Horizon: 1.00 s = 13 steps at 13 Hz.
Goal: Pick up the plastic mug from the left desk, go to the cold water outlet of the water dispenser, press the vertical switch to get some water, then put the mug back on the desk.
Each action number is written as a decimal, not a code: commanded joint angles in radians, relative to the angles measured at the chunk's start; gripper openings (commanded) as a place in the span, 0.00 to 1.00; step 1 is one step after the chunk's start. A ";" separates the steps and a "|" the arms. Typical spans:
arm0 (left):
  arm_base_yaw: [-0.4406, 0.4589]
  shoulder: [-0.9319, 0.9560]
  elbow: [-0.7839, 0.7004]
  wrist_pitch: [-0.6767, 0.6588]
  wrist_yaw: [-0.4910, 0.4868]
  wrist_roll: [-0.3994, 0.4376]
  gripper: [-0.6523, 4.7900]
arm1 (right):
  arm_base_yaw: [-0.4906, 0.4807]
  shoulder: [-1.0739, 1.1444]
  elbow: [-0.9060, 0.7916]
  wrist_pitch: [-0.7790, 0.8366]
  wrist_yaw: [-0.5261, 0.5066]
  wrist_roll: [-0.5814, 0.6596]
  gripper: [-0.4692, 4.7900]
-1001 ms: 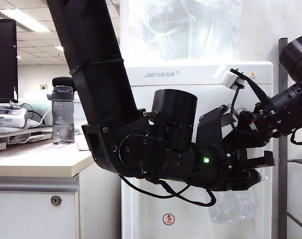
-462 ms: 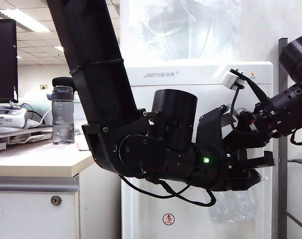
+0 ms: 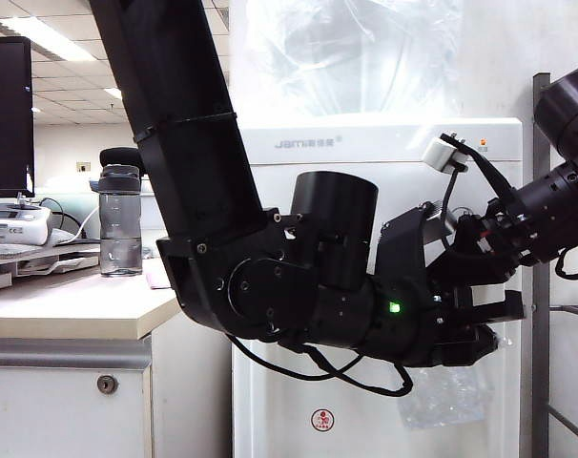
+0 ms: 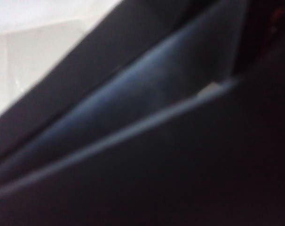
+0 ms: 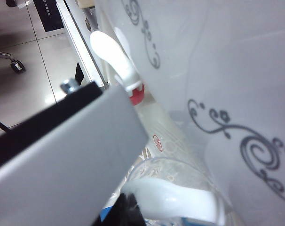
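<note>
In the exterior view my left gripper (image 3: 475, 334) hangs in front of the white water dispenser (image 3: 384, 143), and the clear plastic mug (image 3: 448, 393) hangs just below it, off the left desk (image 3: 70, 305). The left wrist view is only dark blur. My right gripper (image 3: 465, 250) reaches in from the right above the left one. In the right wrist view its shut black tip (image 5: 130, 208) rests against the white vertical switch (image 5: 175, 200) of the cold water outlet, whose blue collar (image 5: 109, 214) shows beside it. The mug's rim (image 5: 166, 172) lies under that tap.
The red-collared tap (image 5: 135, 94) with its longer white lever (image 5: 107, 47) sits beside the blue one. A grey bottle with a black cap (image 3: 120, 219) stands on the desk. A big clear bottle (image 3: 346, 57) tops the dispenser. A grey metal post (image 3: 542, 286) rises at the right.
</note>
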 commanded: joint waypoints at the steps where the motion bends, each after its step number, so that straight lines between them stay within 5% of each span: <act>1: -0.001 -0.008 0.006 0.037 0.006 0.013 0.11 | 0.002 0.010 0.007 0.008 0.018 0.000 0.08; 13: -0.001 -0.008 0.006 0.045 0.006 0.013 0.11 | -0.003 -0.082 0.007 -0.052 -0.031 -0.050 0.08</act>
